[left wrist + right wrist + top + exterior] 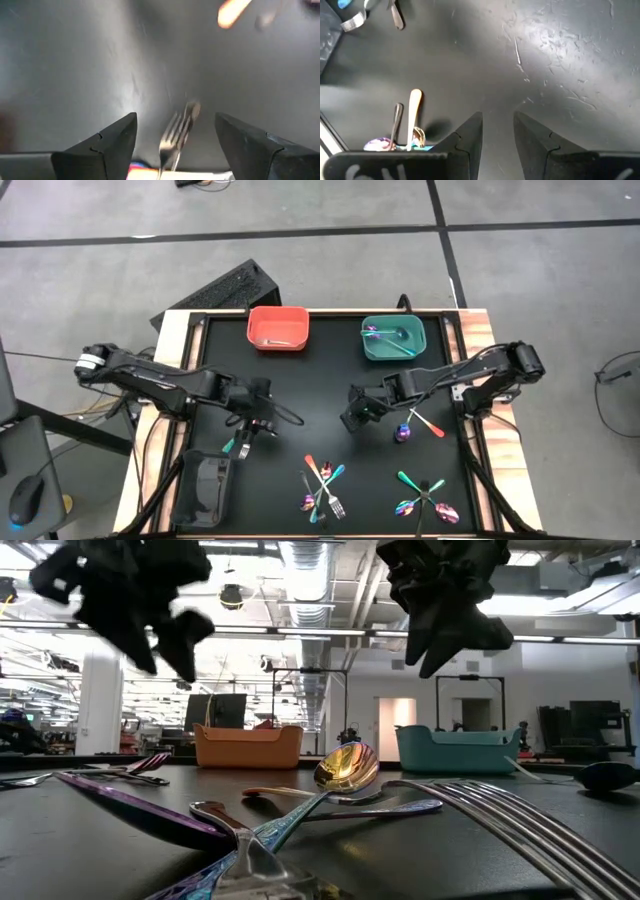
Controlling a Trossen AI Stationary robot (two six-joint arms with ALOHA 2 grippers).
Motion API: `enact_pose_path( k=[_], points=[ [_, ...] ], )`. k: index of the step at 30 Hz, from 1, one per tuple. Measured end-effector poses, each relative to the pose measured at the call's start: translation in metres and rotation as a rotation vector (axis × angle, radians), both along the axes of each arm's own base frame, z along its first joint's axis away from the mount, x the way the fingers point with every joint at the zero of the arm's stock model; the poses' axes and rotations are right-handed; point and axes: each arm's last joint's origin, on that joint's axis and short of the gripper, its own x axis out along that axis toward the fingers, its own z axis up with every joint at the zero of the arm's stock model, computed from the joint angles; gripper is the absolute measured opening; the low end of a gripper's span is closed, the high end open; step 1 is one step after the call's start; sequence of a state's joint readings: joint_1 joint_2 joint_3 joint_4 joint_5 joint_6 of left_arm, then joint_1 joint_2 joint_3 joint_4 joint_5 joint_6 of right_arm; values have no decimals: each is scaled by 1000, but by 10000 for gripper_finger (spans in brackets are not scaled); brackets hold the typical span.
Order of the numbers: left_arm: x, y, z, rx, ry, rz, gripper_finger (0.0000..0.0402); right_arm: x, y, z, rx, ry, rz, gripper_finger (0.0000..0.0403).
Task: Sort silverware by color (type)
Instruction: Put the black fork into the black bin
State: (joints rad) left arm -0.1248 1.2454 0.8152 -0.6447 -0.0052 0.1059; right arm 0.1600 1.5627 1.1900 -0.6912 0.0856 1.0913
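A: Where do things stand?

B: The left pincer point(247, 430) hangs over the near-left counter point(300, 395) with its fingers point(112, 142) wide apart and nothing between them. A fork and a teal-handled piece lie just under it, beside the black bin point(205, 490).

A: And the right?

B: The right pincer point(356, 408) hovers mid-counter, fingers point(470, 137) partly apart, empty. A purple spoon point(402, 433) and an orange-handled piece point(426, 422) lie just right of it. Two piles, one point(323, 488) centre and one point(425, 498) right, wait near. The red bin point(278, 328) and teal bin point(393, 338) sit far.

A: The risk?

B: I'd judge the fork lies flat, so the left fingers may skid off or push it against the black bin. In the crossed piles, one lift could drag neighbours along.
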Motion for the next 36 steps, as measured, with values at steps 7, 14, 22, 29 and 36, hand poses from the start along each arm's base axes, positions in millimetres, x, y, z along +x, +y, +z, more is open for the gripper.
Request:
enact_pose_path(
  k=[7,14,22,29,36],
  points=[
    [12,6,-36,40,207,-6,251,-1,0,0,-26,9,45,123],
    [15,14,-55,62,323,-45,193,-2,0,-1,-35,19,49,106],
    [14,31,-57,-12,351,-64,119,-4,3,-2,-66,33,69,96],
    [14,34,-57,-90,337,-105,87,-3,-1,-2,-99,32,72,95],
    [10,34,-64,-72,333,-135,87,-2,-6,-1,-109,29,77,95]
  ],
)
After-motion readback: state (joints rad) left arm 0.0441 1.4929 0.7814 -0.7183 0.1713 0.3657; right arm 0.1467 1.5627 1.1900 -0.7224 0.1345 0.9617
